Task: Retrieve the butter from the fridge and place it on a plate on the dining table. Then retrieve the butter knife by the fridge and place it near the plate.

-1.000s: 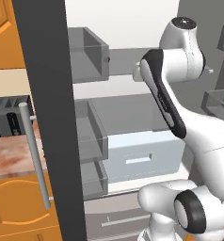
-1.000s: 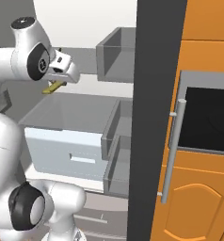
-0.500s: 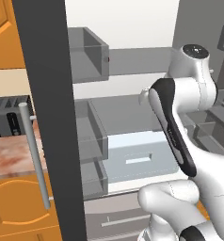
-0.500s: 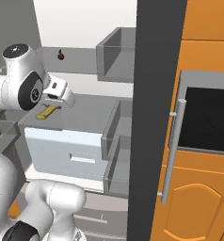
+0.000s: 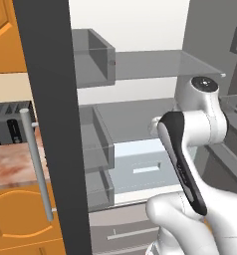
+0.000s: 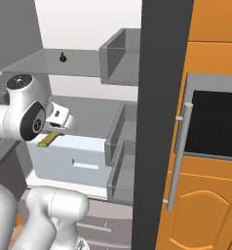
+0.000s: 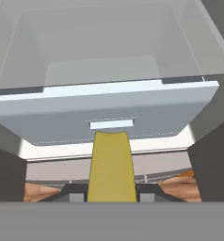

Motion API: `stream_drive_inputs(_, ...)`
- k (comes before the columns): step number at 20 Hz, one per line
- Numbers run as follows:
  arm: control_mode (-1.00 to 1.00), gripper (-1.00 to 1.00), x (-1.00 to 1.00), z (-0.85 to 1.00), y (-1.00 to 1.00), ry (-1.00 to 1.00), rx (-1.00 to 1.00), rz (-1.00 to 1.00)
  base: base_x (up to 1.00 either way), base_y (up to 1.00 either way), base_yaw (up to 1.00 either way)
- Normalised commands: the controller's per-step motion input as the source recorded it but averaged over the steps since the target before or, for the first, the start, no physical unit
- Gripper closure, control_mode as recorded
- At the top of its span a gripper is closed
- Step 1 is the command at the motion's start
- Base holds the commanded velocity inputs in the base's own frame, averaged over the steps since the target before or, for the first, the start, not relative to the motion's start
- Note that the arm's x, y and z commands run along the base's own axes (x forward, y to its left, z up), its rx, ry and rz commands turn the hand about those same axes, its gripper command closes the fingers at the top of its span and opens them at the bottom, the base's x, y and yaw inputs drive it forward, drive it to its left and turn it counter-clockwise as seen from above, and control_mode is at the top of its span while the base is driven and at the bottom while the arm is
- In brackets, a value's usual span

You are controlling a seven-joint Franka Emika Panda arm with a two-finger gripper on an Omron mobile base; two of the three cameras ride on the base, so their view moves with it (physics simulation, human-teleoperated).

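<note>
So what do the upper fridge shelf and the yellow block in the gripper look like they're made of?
The upper fridge shelf looks like clear glass or plastic: thin, see-through grey, a small dark red fruit resting on it. The pale yellow block in the gripper looks matte and opaque, evenly coloured, butter-like, though the rendering leaves that open.

Orange cabinets point(image 6: 205, 205), black oven point(image 6: 215, 122), toaster point(image 5: 8, 124)
</note>
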Motion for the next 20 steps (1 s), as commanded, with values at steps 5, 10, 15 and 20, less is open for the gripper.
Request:
stream_drive_inputs(5, -1.0, 1.0, -0.54, -0.35, -0.03, 0.1, 0.0, 0.0, 0.0, 0.0, 0.0)
stream_drive_inputs(10, -1.0, 1.0, -0.25, -0.16, 0.0, 0.03, 0.0, 0.0, 0.0, 0.0, 0.0)
stream_drive_inputs(15, -1.0, 1.0, -0.19, 0.0, 0.0, 0.0, 0.0, 0.0, 0.0, 0.0, 0.0)
stream_drive_inputs(20, 1.0, 1.0, -0.07, 0.0, 0.0, 0.0, 0.0, 0.0, -0.42, 0.0, 0.0)
